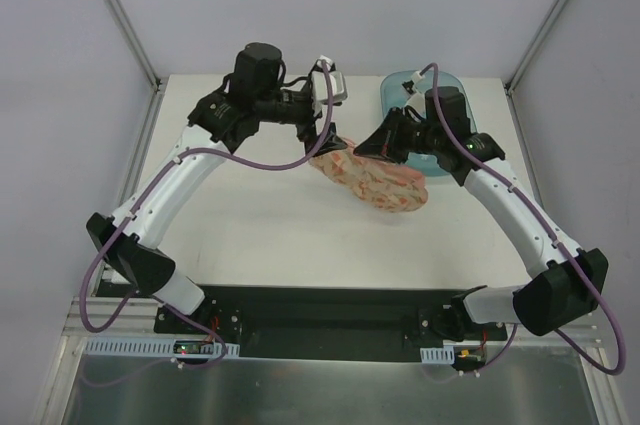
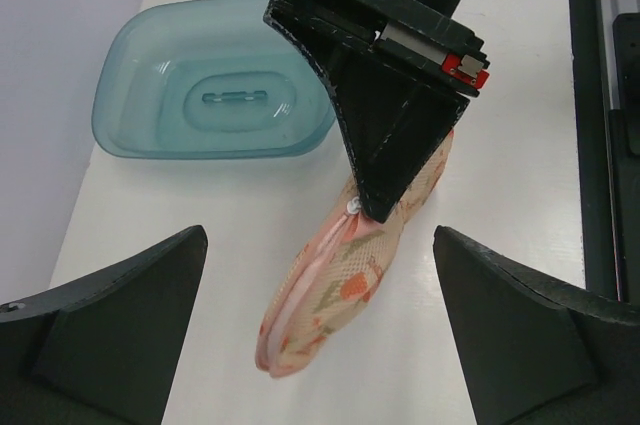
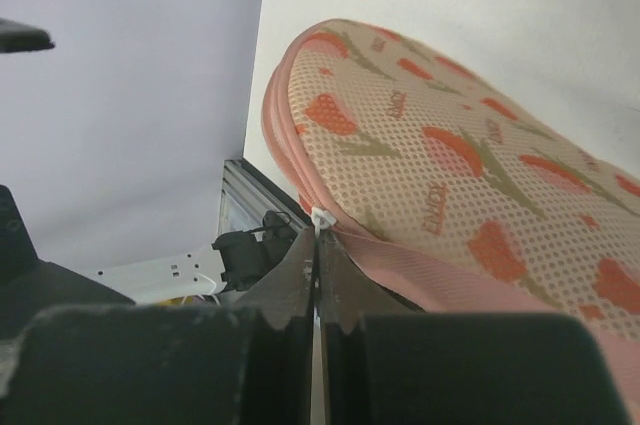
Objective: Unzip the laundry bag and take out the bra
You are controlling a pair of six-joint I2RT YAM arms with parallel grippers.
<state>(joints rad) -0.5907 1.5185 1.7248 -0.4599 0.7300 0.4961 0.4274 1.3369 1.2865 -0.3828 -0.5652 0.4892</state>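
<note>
Pinching the laundry bag (image 3: 450, 175) by its zip pull (image 3: 322, 217), right jaws are clenched; left jaws gape empty.

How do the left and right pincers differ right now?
The left pincer is wide open; the right pincer is shut. The left pincer's fingers stand clear on either side of the laundry bag, touching nothing; the right pincer nips the white zip pull at the bag's pink edge. Both are black and point at the bag.

Surface: your white table (image 1: 260, 225)
Above it: you have the laundry bag (image 2: 340, 285) held up — teal basin (image 2: 150, 95) on the table, far side.
</note>
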